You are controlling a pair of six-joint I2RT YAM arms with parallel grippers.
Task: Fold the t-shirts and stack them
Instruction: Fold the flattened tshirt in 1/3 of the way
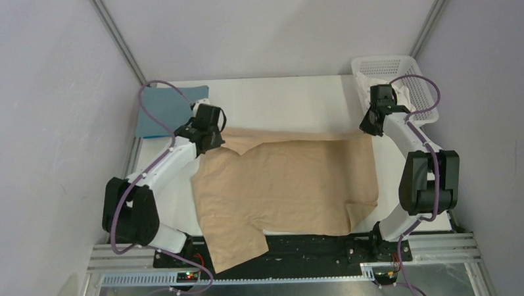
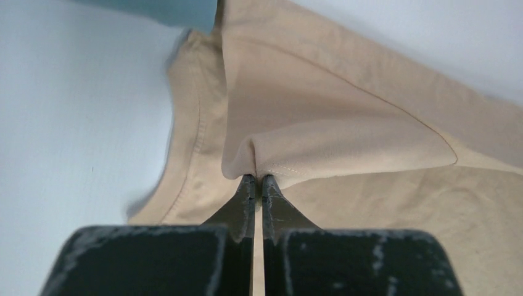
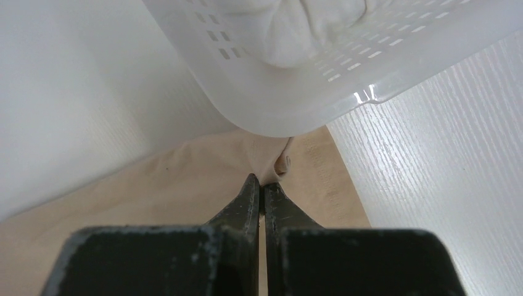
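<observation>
The tan-beige t-shirt (image 1: 287, 186) lies spread over the middle of the table, one sleeve hanging over the near edge. My left gripper (image 1: 214, 138) is shut on its far-left corner; in the left wrist view the gripper (image 2: 259, 179) pinches a fold of the tan cloth (image 2: 321, 117). My right gripper (image 1: 370, 129) is shut on its far-right corner; in the right wrist view the gripper (image 3: 263, 183) pinches the tan cloth (image 3: 185, 179) just below the basket. The teal-blue t-shirt (image 1: 159, 111) lies folded at the far left, behind the left gripper, and its edge also shows in the left wrist view (image 2: 166, 9).
A white lattice basket (image 1: 391, 68) stands at the far right corner, close behind my right gripper; its rim (image 3: 321, 105) hangs right over the fingertips, with white cloth inside. Grey walls close in both sides. The white table (image 1: 290, 101) shows beyond the shirt.
</observation>
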